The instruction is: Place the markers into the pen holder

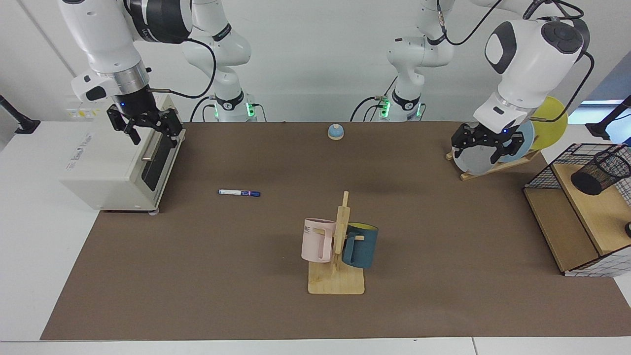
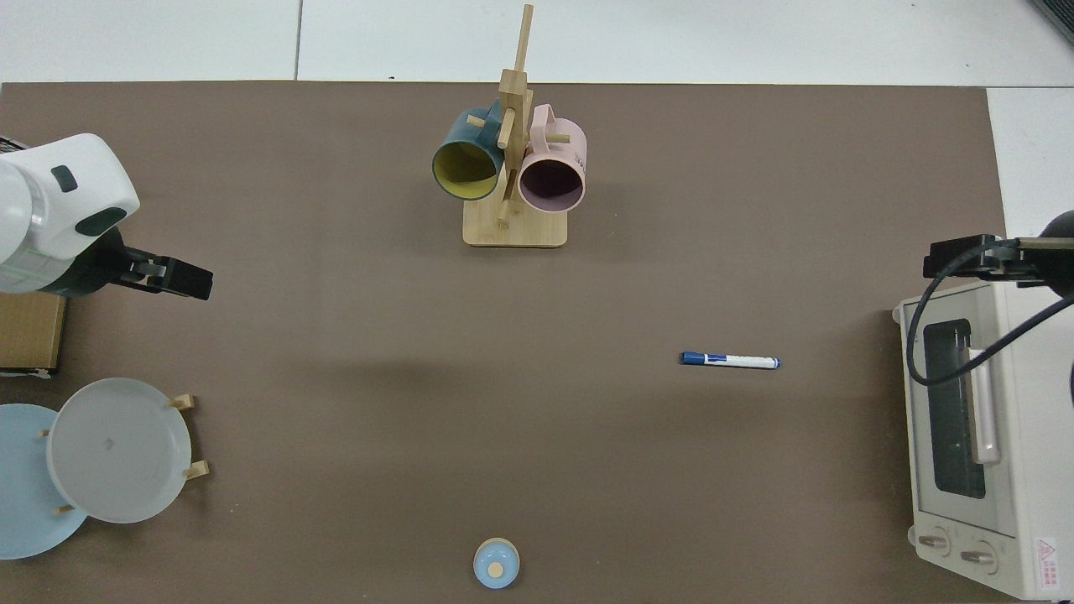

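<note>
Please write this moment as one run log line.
marker: flat on mat | pen holder: on shelf, without marker | right gripper: open, above toaster oven | left gripper: open, by plates

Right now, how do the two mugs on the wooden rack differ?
The pink mug hangs on the rack's side nearer the marker; the dark blue mug hangs on the side nearer the pen holder. The pink mug's inside looks mauve in the top view; the dark blue mug's is yellow. The pink mug bears printed letters; none show on the blue. Both hang tilted on pegs, similar in size.
</note>
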